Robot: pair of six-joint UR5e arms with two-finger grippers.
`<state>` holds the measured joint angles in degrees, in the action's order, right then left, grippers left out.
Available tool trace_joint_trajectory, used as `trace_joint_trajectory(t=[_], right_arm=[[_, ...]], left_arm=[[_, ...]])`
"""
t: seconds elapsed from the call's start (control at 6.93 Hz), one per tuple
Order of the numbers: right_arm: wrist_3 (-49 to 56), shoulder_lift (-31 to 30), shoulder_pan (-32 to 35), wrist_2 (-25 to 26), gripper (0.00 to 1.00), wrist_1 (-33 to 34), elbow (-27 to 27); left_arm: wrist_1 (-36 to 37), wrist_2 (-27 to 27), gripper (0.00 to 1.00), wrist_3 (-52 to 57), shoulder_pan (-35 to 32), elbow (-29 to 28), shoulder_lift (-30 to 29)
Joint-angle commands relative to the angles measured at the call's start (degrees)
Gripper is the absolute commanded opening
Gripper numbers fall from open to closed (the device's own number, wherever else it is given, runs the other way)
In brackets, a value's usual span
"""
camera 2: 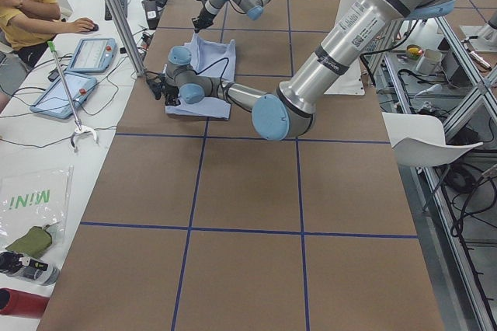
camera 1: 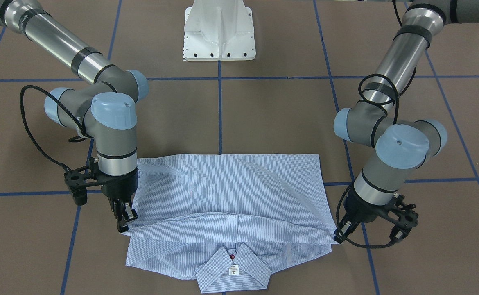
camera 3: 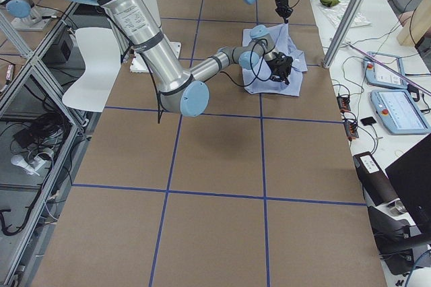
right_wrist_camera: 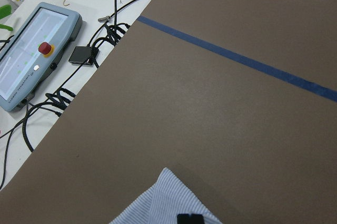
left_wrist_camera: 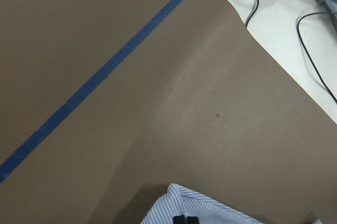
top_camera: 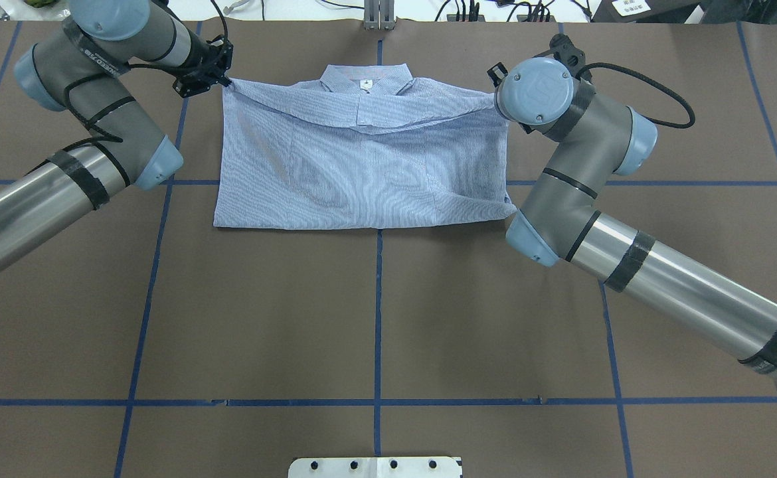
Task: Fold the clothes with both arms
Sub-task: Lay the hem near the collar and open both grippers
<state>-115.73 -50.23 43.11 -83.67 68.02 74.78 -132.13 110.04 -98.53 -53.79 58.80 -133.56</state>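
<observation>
Front-facing view, shirt: the striped light blue-and-white shirt is lying on the brown tabletop, folded across. Its top layer is sagging in a curve between the two tools, stopping short of the collar. The white neck label and a dark red button are showing.
Front-facing view, arms: the right arm is pointing its wrist down at a slant, and the right tool is clamping that layer's corner. The left arm is tilting inward, and the left tool is pinching the opposite corner.
Overhead view: the shirt is sitting toward the tabletop's far edge, collar away from the robot, straddling the centre blue tape line. The right tool is hiding under its own wrist.
Left side view: the shirt is lying far along the tabletop, between the near left arm and the far right arm.
Right side view: the near right arm is reaching down at the shirt's near side.
Left wrist view: black fingertips are closing on striped cloth at the bottom edge.
Right wrist view: a black fingertip is meeting a raised cloth corner, and a control pendant is lying off the tabletop.
</observation>
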Motion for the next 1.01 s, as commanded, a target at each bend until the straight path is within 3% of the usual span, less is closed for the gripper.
trace_joint_trajectory(t=[0.0, 0.43, 0.58, 0.87], right_arm=[[0.1, 2.3, 0.0, 0.0, 0.49, -0.5, -3.3], [-0.3, 3.0, 1.4, -0.1, 0.49, -0.6, -2.4], [-0.4, 0.4, 0.9, -2.0, 0.54, -0.4, 3.0], [-1.2, -15.8, -5.9, -3.0, 0.64, 0.1, 23.6]], left_arm=[[-0.4, -0.4, 0.13, 0.0, 0.3, -0.5, 0.0], [-2.6, -0.4, 0.21, 0.0, -0.1, -0.4, 0.4], [-3.1, -0.4, 0.21, 0.0, -0.3, 0.1, 0.6], [-6.4, -0.4, 0.21, 0.2, -0.4, 2.9, 4.2]])
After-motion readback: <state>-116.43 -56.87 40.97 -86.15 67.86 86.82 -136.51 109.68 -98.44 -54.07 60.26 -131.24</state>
